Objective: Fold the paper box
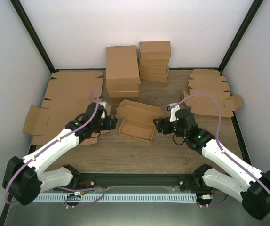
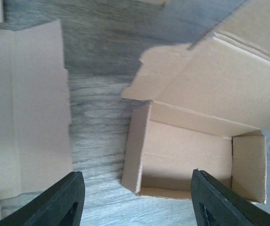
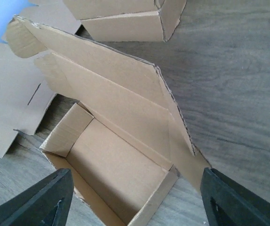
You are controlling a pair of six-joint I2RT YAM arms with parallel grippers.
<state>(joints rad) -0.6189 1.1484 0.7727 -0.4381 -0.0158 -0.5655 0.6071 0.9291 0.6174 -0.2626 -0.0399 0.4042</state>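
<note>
Evidently spread wide and empty, left gripper [image 1: 114,123] and right gripper [image 1: 157,126] either side of the lid-up paper box [image 1: 136,128].

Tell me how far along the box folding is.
Done: the paper box already stands as a tray with its four walls up. In hand: nothing; the left gripper and right gripper flank its short ends with jaws open, touching no cardboard as far as the views show. Left: the lid is open and leaning back, and it probably needs folding down and tucking in.
</note>
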